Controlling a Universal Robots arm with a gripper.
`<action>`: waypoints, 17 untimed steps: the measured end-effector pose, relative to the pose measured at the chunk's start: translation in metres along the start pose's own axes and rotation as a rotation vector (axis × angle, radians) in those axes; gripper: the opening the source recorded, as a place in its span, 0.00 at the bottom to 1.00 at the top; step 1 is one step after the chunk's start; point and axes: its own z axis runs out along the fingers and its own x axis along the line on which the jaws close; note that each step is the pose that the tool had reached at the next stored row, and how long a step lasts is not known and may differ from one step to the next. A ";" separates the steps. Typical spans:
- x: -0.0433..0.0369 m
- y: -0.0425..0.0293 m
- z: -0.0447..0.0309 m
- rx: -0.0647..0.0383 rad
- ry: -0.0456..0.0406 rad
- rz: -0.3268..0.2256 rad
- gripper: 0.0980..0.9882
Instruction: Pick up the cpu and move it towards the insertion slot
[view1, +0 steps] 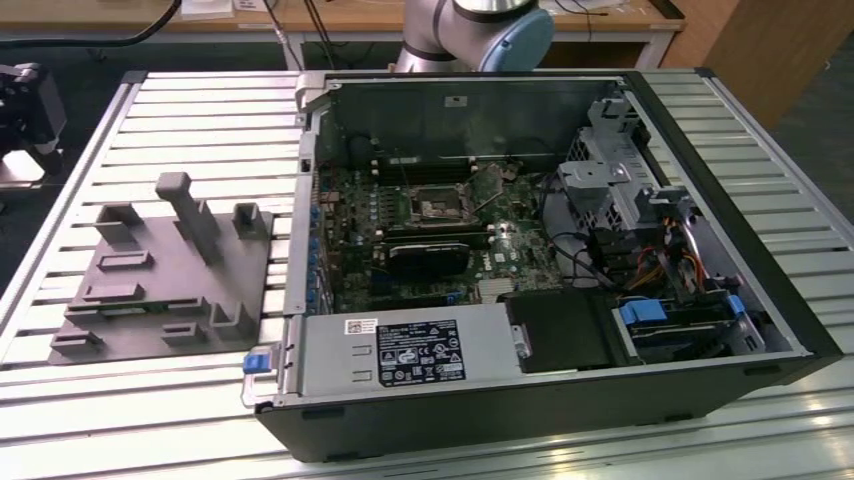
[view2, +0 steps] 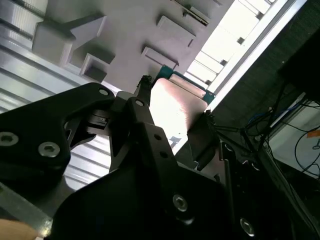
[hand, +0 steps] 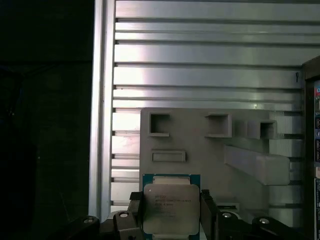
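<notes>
Gripper (hand: 171, 212): black fingers (hand: 134, 211) pressed against opposite edges of the cpu (hand: 170, 204). Arm (view1: 474, 28): grey-and-blue joint seen in the exterior view.

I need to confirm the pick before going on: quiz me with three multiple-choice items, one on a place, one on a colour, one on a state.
1. Where is the cpu? A in a drawer; B in the gripper, over the grey fixture; C on a shelf.
2. The cpu's rim colour? A red; B yellow; C green.
3. The computer case is: A open; B closed; C upside down.
Answers: 1 B, fingers flank it in both wrist views; 2 C, green edge in the first wrist view; 3 A, its inside is exposed in the exterior view.
</notes>
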 end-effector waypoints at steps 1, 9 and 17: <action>0.0000 0.0000 -0.0005 0.000 -0.0002 0.000 0.50; 0.0000 0.0004 -0.0040 0.000 0.0000 0.000 0.50; 0.0001 0.0006 -0.0082 0.000 0.0000 0.000 0.50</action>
